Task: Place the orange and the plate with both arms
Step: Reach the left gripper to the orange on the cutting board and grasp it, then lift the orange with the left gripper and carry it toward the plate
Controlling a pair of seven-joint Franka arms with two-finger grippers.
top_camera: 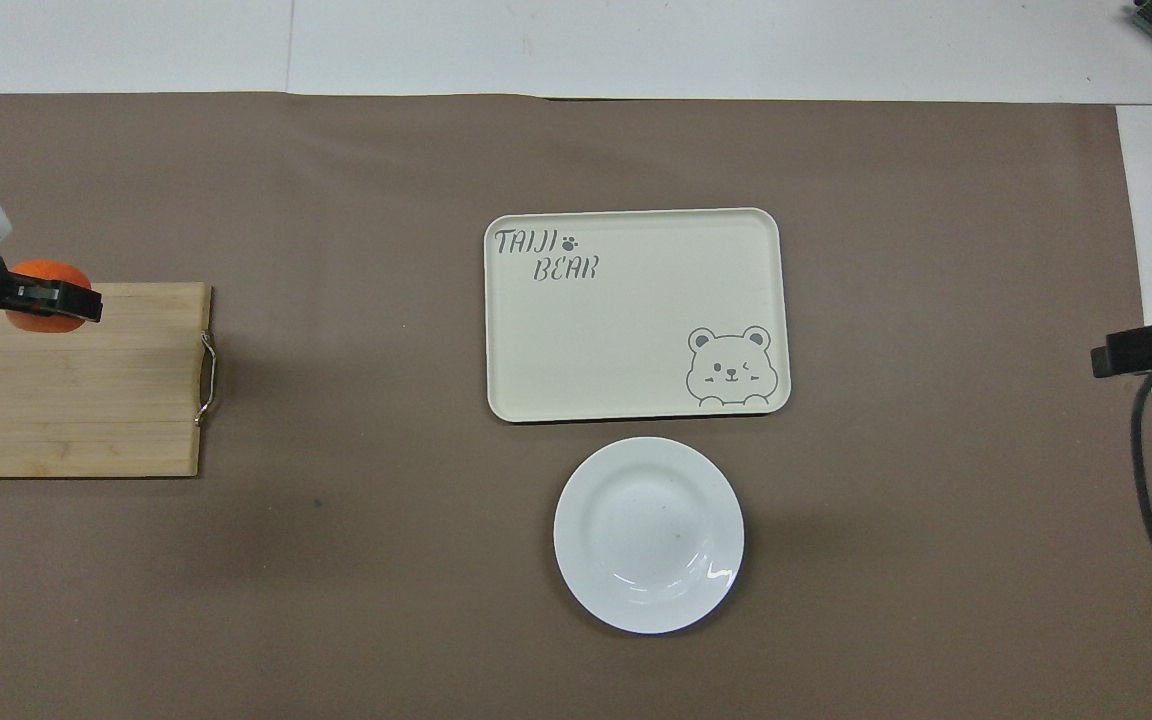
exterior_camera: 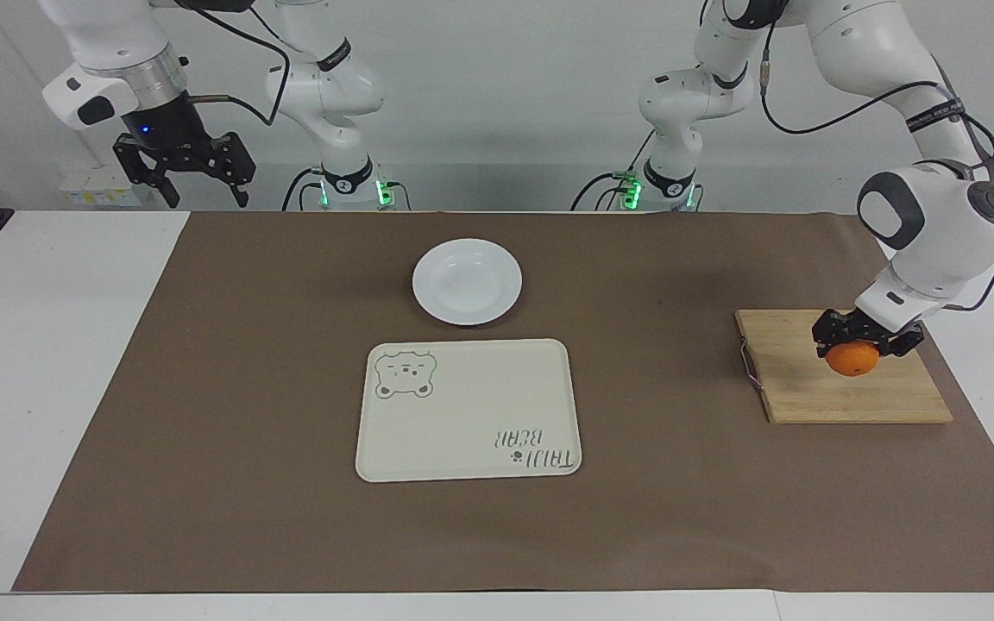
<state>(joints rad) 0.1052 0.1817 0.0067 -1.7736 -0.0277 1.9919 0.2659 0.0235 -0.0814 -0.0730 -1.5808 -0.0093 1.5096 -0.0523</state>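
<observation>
My left gripper (exterior_camera: 858, 347) is shut on the orange (exterior_camera: 852, 359) and holds it in the air over the wooden cutting board (exterior_camera: 842, 398). From overhead the orange (top_camera: 36, 307) shows under the left gripper (top_camera: 41, 300) at the board's (top_camera: 86, 400) edge. The white plate (exterior_camera: 467, 281) rests on the brown mat near the robots, beside the cream tray; it also shows in the overhead view, plate (top_camera: 648, 534). My right gripper (exterior_camera: 184, 177) hangs open high over the right arm's end of the table and waits.
A cream rectangular tray (exterior_camera: 468, 410) with a bear drawing lies mid-table, farther from the robots than the plate; overhead, tray (top_camera: 636, 312). The cutting board has a metal handle (exterior_camera: 749, 366) on the side facing the tray. A black device (top_camera: 1151, 345) sits off the mat's edge.
</observation>
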